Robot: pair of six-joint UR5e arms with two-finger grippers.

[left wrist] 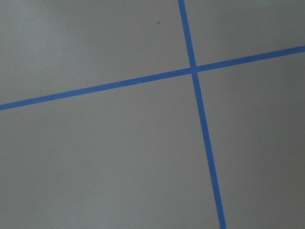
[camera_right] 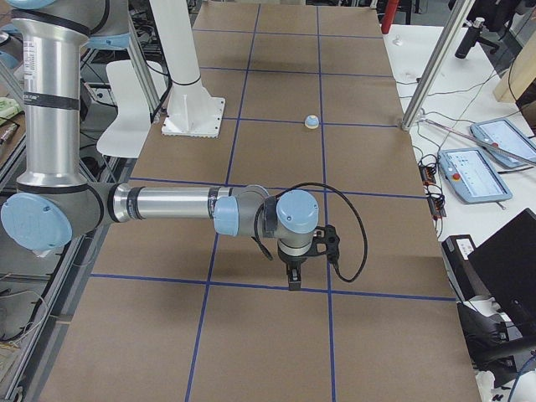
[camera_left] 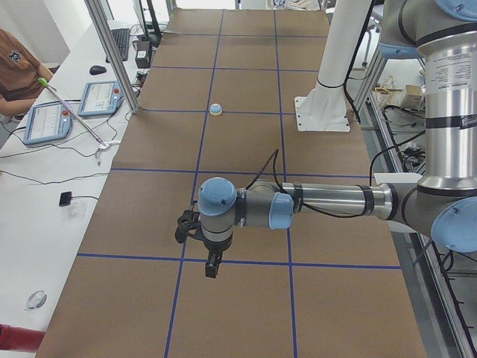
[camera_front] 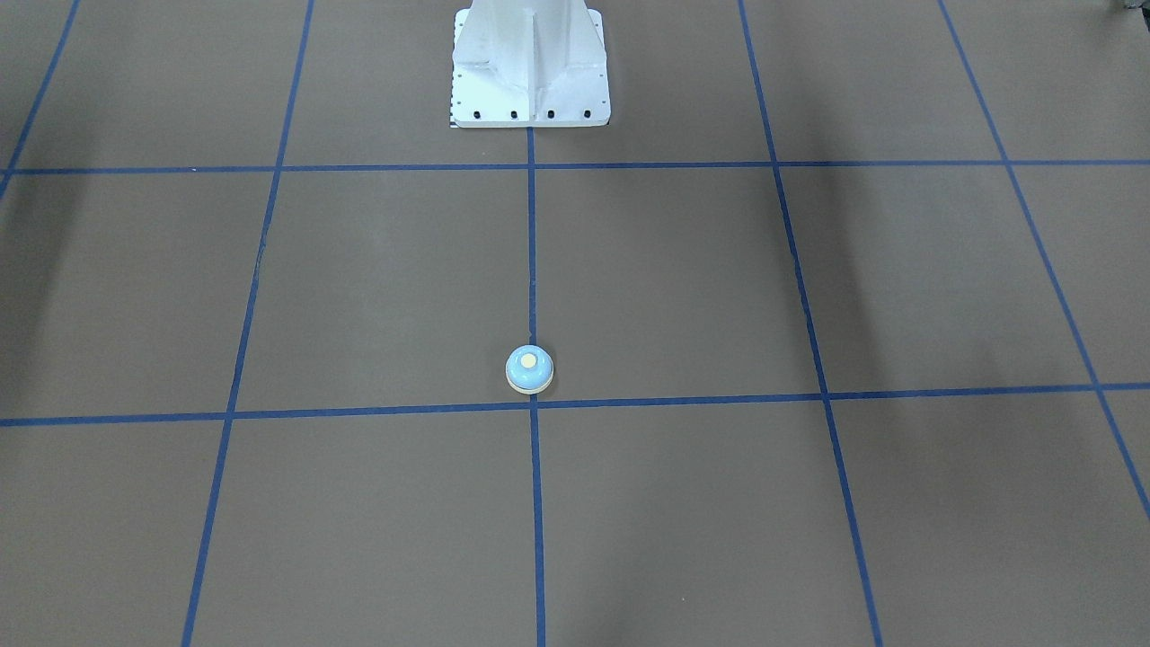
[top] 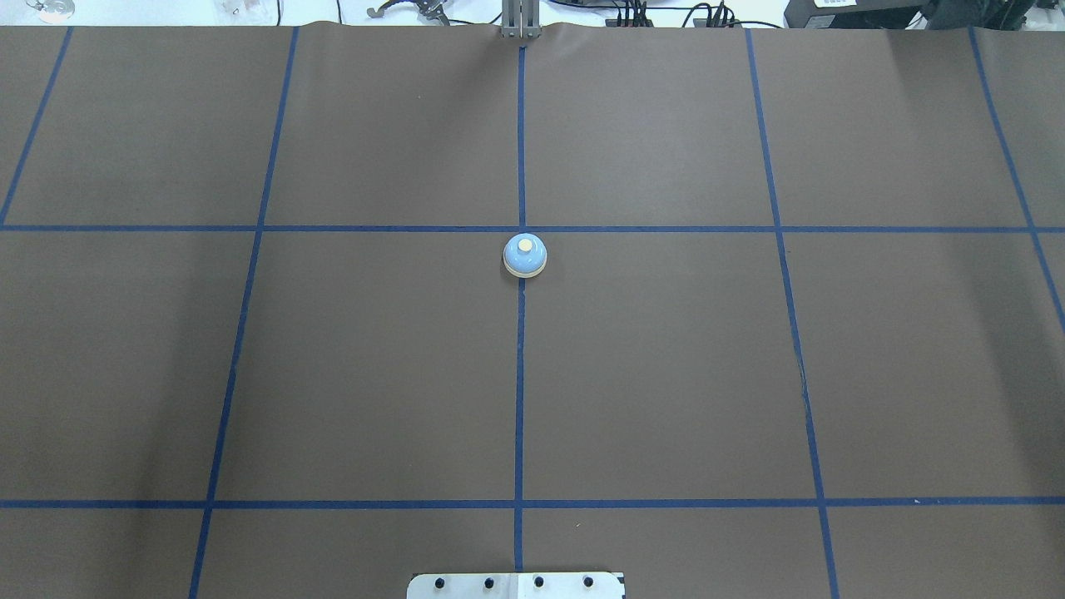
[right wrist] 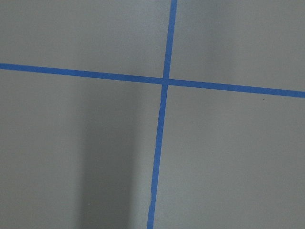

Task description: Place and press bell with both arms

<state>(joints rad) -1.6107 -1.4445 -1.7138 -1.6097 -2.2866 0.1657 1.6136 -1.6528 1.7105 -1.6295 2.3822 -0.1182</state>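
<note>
The bell [camera_front: 529,368] has a light-blue dome and a cream button. It stands alone on the middle blue tape line of the brown mat, and shows in the overhead view [top: 525,254] and both side views [camera_left: 215,110] [camera_right: 311,122]. My left gripper [camera_left: 212,265] hangs over a tape crossing far from the bell, seen only in the left side view; I cannot tell if it is open or shut. My right gripper [camera_right: 293,276] hangs over a tape crossing at the other end, also far from the bell; I cannot tell its state. Both wrist views show only mat and tape.
The white pedestal base [camera_front: 530,72] stands at the robot's side of the mat [top: 516,585]. An operator [camera_left: 15,67] sits at a side desk with tablets [camera_left: 98,97]. A metal post stands at the mat's far edge.
</note>
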